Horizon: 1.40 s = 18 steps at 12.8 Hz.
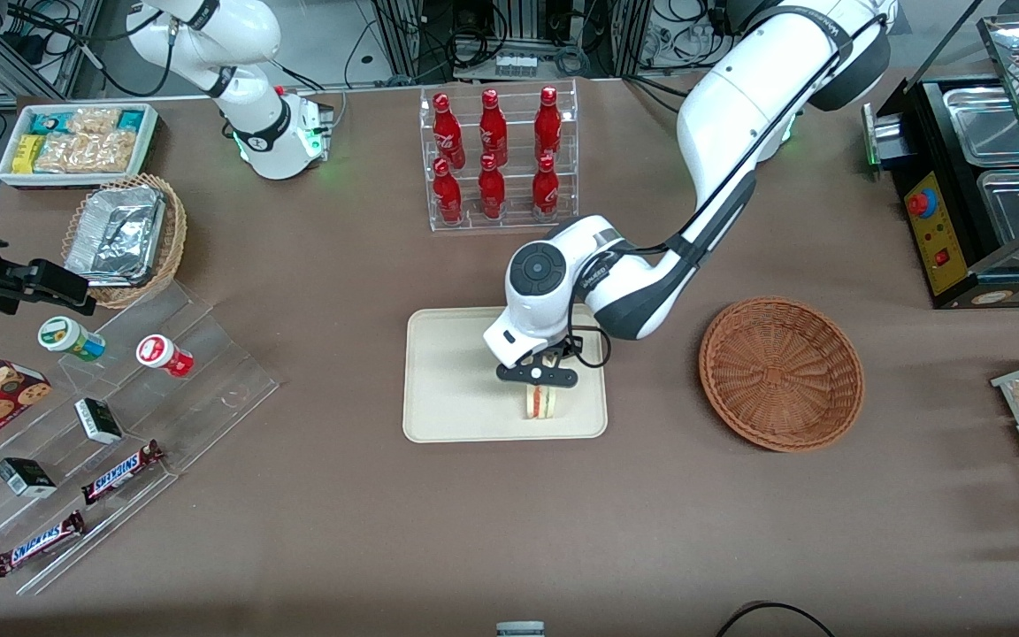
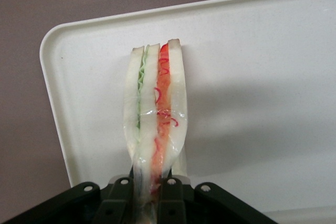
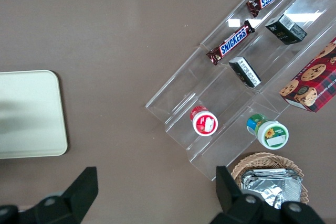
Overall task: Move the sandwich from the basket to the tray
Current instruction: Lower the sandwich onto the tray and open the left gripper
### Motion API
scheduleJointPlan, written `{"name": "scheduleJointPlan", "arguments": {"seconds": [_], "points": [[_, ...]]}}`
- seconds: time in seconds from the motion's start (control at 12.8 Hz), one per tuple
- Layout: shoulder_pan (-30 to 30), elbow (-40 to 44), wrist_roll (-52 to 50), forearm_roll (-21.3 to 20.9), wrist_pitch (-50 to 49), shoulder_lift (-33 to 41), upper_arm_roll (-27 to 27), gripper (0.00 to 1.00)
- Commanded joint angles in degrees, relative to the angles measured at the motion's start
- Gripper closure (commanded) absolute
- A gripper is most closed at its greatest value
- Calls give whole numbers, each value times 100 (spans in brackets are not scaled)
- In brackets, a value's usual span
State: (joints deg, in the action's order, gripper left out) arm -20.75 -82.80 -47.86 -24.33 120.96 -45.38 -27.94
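Item: sandwich point(image 2: 155, 114), clear-wrapped wedge, pale bread, one green and one red filling layer along its edge. Location: standing on edge on the tray point(image 1: 448, 372), at the part nearest the front camera. My pincer point(image 1: 538, 375) is clamped on its upper end, fingers point(image 2: 172, 203) pressing both bread faces. My arm reaches low over the tray, wrist bent downward. Basket point(image 1: 781, 372): beside the tray on the counter point(image 1: 341, 495).
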Motion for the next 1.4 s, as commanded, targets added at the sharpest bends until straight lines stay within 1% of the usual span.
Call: {"name": "scheduleJointPlan", "arguments": {"seconds": [0.0,0.16,0.78,1.17,1.32], "points": [[-78,203,-232,-204,68,-190,17,89],[-87,194,-223,-247,164,-199,17,0],[-43,211,-241,-283,130,-94,8,0],[53,554,-197,-309,95,29,34,0],[36,572,-232,-266,156,117,358,0]]}}
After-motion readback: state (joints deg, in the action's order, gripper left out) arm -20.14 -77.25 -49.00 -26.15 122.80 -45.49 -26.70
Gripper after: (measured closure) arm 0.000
